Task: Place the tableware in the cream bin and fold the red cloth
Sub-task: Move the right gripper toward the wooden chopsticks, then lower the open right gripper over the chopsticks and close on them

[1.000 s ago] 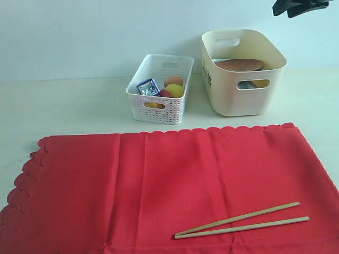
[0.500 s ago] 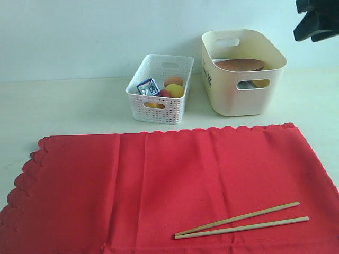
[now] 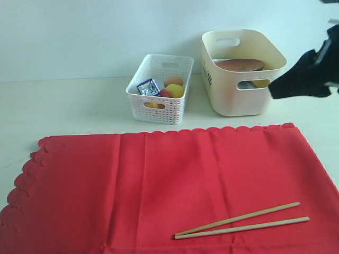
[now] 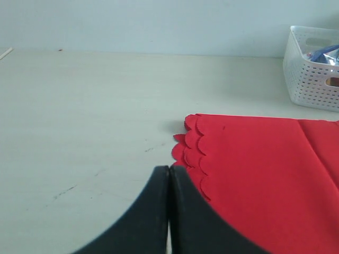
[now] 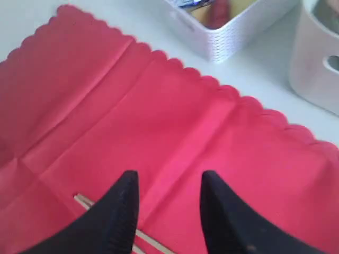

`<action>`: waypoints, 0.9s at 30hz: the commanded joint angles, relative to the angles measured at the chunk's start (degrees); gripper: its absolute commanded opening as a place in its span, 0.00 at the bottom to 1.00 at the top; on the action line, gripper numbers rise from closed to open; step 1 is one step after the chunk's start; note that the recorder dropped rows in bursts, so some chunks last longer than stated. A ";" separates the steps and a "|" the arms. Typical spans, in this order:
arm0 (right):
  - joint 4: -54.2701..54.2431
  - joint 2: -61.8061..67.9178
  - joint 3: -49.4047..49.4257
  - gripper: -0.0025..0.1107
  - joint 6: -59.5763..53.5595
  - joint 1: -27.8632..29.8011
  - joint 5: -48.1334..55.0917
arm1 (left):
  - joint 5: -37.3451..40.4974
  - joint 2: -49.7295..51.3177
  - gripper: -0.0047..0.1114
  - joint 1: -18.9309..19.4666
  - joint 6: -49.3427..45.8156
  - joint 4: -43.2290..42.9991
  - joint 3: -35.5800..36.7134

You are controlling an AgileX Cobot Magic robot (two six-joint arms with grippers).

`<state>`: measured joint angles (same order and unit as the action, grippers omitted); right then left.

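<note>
The red cloth lies spread flat on the table, scalloped along its far and left edges. Two light wooden chopsticks rest on its near right part. The cream bin stands behind the cloth at the right, holding the brown wooden plate. My right gripper hangs open and empty in the air by the bin's right side; in the right wrist view it looks down on the cloth and both chopsticks. My left gripper is shut, empty, in the air.
A white perforated basket left of the cream bin holds a blue-and-white packet and round foods. Bare table lies to the left of the cloth and behind it.
My right arm has swung down from the top right corner to beside the cream bin's right side. The cloth, chopsticks and bins have not moved.
</note>
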<state>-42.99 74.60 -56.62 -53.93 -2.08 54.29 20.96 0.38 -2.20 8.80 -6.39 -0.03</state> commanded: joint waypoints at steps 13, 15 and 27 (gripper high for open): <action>19.03 15.69 7.66 0.40 -20.80 -19.86 -1.69 | -0.55 -0.38 0.04 0.24 0.13 -0.05 0.03; 22.80 17.52 7.66 0.44 -18.01 -20.97 -1.69 | -0.55 -0.38 0.04 0.24 0.13 -0.05 0.03; 28.94 23.44 7.56 0.63 -13.60 -22.22 -6.02 | -0.55 -0.38 0.04 0.24 0.13 -0.05 0.03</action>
<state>-14.57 97.61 -49.17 -67.74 -24.12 49.38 20.96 0.38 -2.20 8.80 -6.39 -0.03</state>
